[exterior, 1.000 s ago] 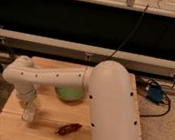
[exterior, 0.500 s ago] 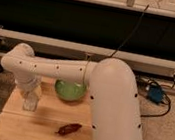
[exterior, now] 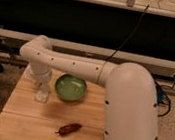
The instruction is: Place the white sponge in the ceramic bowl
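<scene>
The ceramic bowl (exterior: 71, 88) is round, glossy and green, and stands on the wooden table (exterior: 25, 124) near its back middle. My white arm reaches in from the right and bends down at the table's left. The gripper (exterior: 42, 91) hangs just left of the bowl, well above the tabletop. A small pale off-white shape (exterior: 41, 97) shows at its lower end. It could be the white sponge, but I cannot tell it apart from the gripper. No sponge shows anywhere else on the table.
A reddish-brown elongated object (exterior: 69, 128) lies on the table in front of the bowl. A pale thing (exterior: 29, 72) peeks out behind the arm at the table's back left. A dark rail and cables run behind the table.
The gripper has moved from the table's front left up and to the right, closer to the bowl. The arm's elbow has swung back with it. The bowl and the reddish-brown object stayed put.
</scene>
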You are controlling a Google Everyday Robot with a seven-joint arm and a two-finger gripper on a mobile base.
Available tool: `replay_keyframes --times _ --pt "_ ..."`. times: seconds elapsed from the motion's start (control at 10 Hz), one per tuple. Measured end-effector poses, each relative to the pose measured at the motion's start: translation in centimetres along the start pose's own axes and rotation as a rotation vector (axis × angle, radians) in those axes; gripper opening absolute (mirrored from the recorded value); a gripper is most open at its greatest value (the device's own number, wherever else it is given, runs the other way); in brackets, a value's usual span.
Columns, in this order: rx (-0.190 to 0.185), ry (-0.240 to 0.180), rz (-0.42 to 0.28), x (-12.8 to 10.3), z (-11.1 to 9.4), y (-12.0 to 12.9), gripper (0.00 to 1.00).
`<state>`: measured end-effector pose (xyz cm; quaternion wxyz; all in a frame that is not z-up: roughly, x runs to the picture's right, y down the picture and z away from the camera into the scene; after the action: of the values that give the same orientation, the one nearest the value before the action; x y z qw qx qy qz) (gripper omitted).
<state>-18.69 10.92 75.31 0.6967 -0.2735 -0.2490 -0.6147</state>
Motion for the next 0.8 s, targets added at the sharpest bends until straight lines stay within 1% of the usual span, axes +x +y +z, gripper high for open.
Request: replay_keyframes --times 0.2,0.4,0.7,0.8 --pt "0.012 0.005 0.033 1.9 -0.5 1.9 0.0" --pt "0.018 0.025 0.076 3.5 -0.5 4.1 0.0" --pt "0.041 0.037 0.132 5.0 -0.4 6.2 0.0" --pt "0.038 0.037 0.153 5.4 -0.3 7.5 0.0"
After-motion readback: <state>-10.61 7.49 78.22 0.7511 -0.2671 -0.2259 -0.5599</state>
